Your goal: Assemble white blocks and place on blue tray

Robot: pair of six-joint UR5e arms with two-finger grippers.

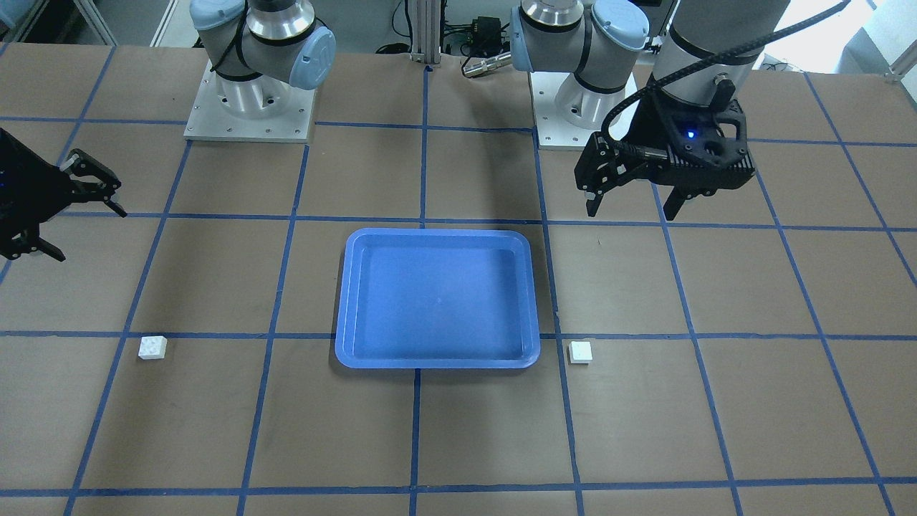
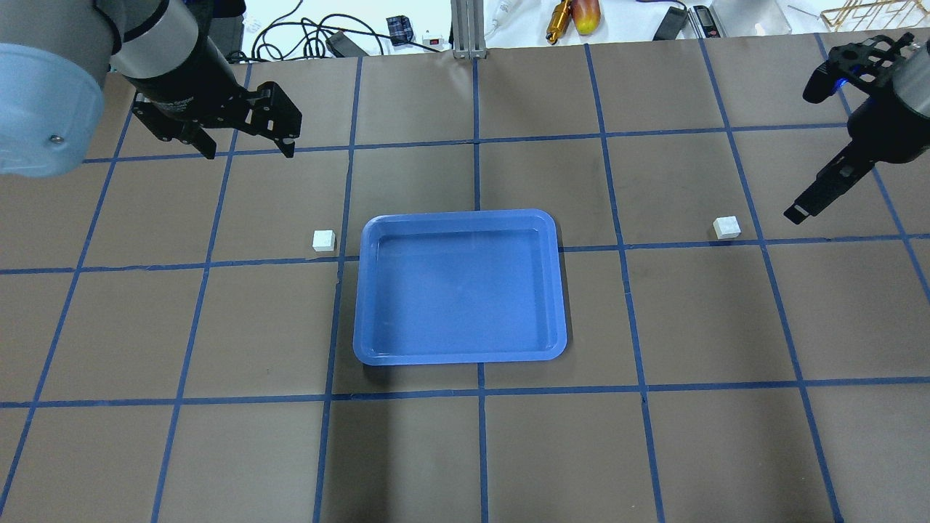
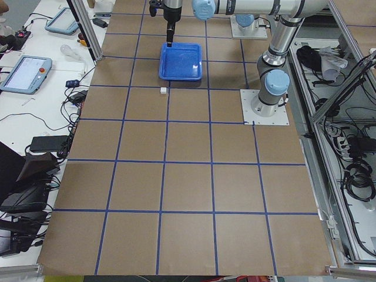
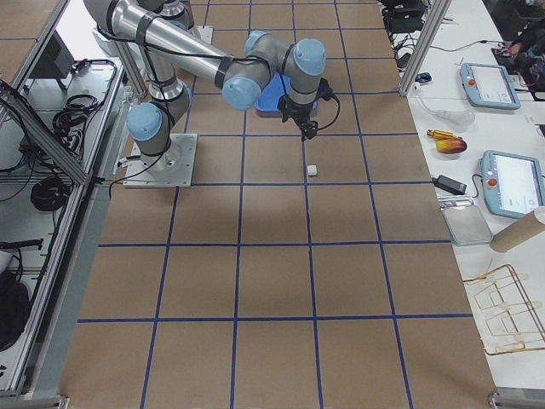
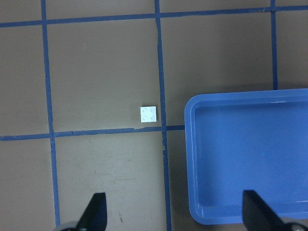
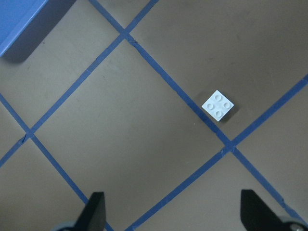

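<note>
Overhead exterior view: the blue tray (image 2: 459, 359) sits empty on the bench (image 2: 581, 450), the left white brick (image 2: 323, 240) just beside its far left corner and the right white brick (image 2: 726, 227) well off to its right. Both bricks look light, rigid and smooth-walled, best pinched across opposite flat sides. Beyond the tray, the left end effector (image 2: 249, 151) and right end effector (image 1: 91, 235) hang wide open and empty; the bricks' undersides are hidden.

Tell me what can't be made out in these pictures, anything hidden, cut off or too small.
Right gripper: front-facing view, body cut off by the left edge.
Blue tray: right wrist view, only a corner shows, cut by the top-left edge.
White brick beside the tray: exterior left view, too small to show studs.
Other white brick: underside hidden against the table in every view.
</note>
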